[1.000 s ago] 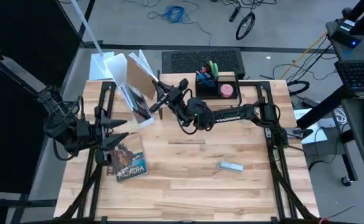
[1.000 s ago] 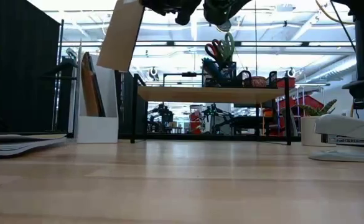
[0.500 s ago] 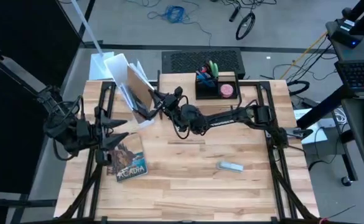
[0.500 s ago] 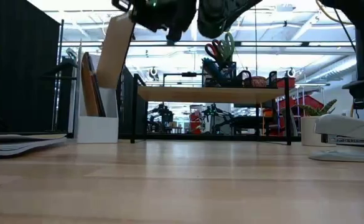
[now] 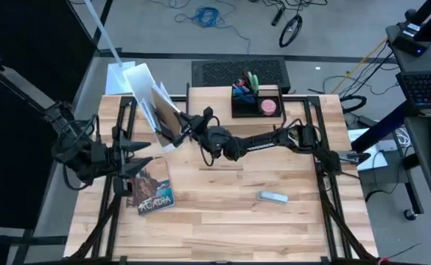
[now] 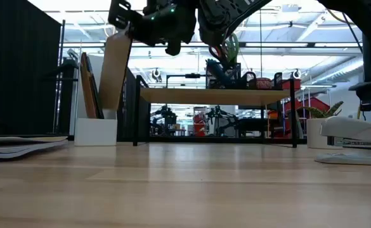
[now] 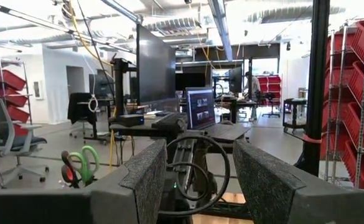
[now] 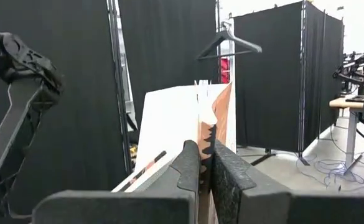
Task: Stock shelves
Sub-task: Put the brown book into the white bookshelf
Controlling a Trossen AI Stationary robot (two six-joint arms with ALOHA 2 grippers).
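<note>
Near right of the tabletop (image 5: 222, 213): a small silver-grey stapler (image 5: 272, 196), lying flat on its own. In the low view it sits at the right edge (image 6: 356, 142).

Near left: a book (image 5: 153, 193) lying flat, cover up, just beside the left arm.

Left end effector (image 5: 143, 165) parked at the left side of the tabletop, over the book's far edge. Fingers (image 7: 147, 177) apart, nothing between them.

Mid, left of centre: right arm stretched across from the right side, right end effector (image 5: 180, 129) clamped on a thin tan-backed book (image 6: 113, 73). Wrist view shows the fingers (image 8: 188, 163) together on the book's edge (image 8: 201, 146). Book is tilted, its lower end down in the white file box (image 6: 96, 132).

File box stands at the far left of the tabletop, upright, with other flat items in it (image 5: 143, 87).

Far centre: the shelves (image 5: 208, 97), light-wood top on black legs, just right of the file box. In the low view its top (image 6: 217, 95) spans the middle. Black organizer tray (image 5: 257, 105) sits on its right part, holding scissors (image 6: 226, 49) and pens (image 5: 242, 88), with a pink round item (image 5: 270, 107) in it.
</note>
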